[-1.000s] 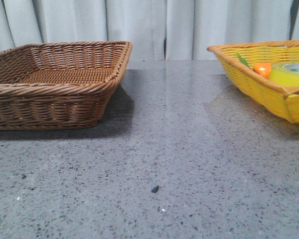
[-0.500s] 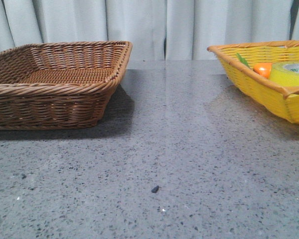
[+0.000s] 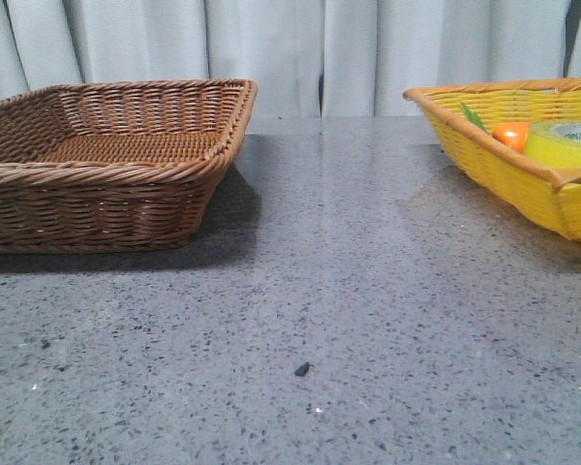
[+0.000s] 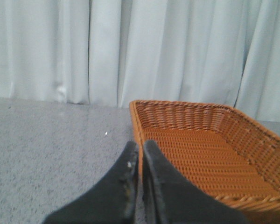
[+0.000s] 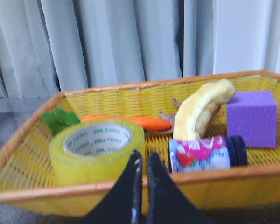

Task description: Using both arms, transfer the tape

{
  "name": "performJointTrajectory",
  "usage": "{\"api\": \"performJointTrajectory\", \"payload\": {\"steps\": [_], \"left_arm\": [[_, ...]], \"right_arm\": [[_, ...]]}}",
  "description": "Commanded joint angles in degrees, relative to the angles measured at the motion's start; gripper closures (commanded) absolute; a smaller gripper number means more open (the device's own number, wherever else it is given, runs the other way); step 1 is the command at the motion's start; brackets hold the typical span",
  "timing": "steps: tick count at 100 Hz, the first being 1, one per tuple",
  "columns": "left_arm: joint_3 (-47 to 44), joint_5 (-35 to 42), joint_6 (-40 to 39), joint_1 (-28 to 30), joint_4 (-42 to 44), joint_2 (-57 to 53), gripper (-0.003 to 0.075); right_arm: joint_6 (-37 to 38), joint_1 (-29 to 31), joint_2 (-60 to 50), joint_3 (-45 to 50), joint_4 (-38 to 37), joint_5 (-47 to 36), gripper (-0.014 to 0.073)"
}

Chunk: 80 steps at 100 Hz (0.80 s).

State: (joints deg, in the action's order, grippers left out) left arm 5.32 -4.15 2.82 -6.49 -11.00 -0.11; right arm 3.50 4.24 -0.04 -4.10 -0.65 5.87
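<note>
Right wrist view, tape (image 5: 97, 151) in yellow basket (image 5: 28, 135), both end effectors (image 5: 142, 161) pinched closed, empty.

Speckled grey stone-look worktop (image 3: 368, 291), smooth w/ slight sheen; brown wicker basket (image 3: 107, 194) and yellow woven basket (image 3: 504, 174), both rough-textured; glossy translucent tape (image 5: 98, 151); matt purple foam-like block (image 5: 252, 119); white cloth curtains (image 3: 271, 48).

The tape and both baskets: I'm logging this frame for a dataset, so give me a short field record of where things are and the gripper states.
tape: lying flat in the yellow basket, not held
beside tape: carrot, bottle
also in yellow basket: banana, purple block
brown basket: nothing visible inside
left gripper: shut, near the brown basket's corner
right gripper: shut, in front of the yellow basket, nothing held
</note>
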Motion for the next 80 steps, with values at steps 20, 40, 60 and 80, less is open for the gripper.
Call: {"api": "performJointTrajectory", "payload": {"steps": [20, 40, 60, 80], "left_arm": [[10.9, -3.19, -0.51, 0.12, -0.35, 9.91, 0.0741], [14.97, -3.35, -0.51, 0.12, -0.35, 16.37, 0.0741], [16.82, -3.21, -0.51, 0.12, -0.35, 19.89, 0.0741], [17.19, -3.12, -0.51, 0.12, -0.35, 20.57, 0.0741]], "right_arm": [[0.1, 0.07, 12.9, -14.2, -0.44, 5.5, 0.0668], [-1.21, -0.02, 26.34, -25.67, -0.44, 12.45, 0.0668], [-2.29, -3.84, 40.62, -38.57, -0.44, 22.04, 0.0578], [-3.5, -10.86, 55.79, -50.96, -0.44, 32.22, 0.0313]]}}
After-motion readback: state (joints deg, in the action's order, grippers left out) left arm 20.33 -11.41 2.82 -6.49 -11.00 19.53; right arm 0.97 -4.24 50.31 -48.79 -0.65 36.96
